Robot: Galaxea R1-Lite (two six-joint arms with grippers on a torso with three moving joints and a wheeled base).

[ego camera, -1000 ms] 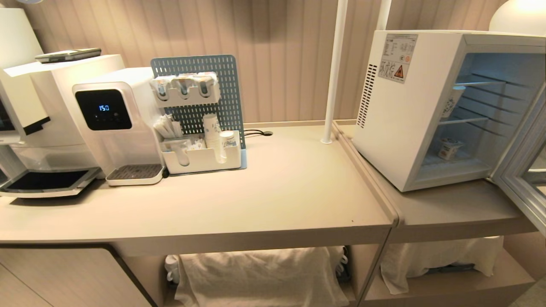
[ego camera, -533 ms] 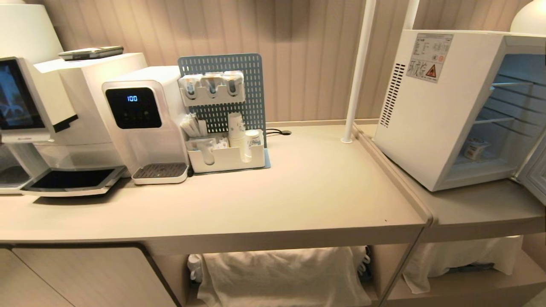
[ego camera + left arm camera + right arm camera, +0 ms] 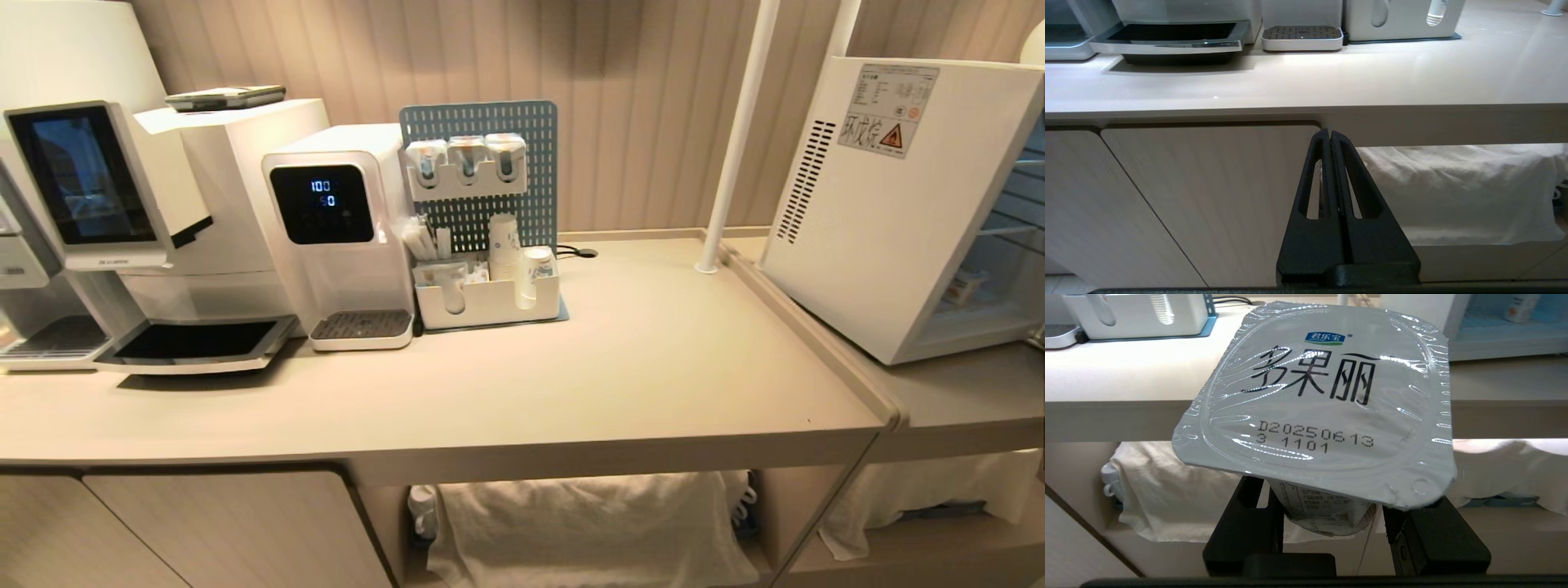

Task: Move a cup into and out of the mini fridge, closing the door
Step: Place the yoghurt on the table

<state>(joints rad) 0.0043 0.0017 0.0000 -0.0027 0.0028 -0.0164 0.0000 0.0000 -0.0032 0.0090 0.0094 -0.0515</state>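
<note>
Cup (image 3: 1327, 400) clamped in right pincer (image 3: 1331, 522); left pincer (image 3: 1329, 141) closed, empty.

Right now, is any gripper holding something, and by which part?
The right gripper holds a sealed cup by its body, under the foil lid's rim. The left gripper is shut and empty.

Left gripper (image 3: 1330, 134) sitting bottom centre with fingers pressed together; right gripper (image 3: 1331, 506) sitting low centre, fingers clamping a cup (image 3: 1323, 404).
</note>
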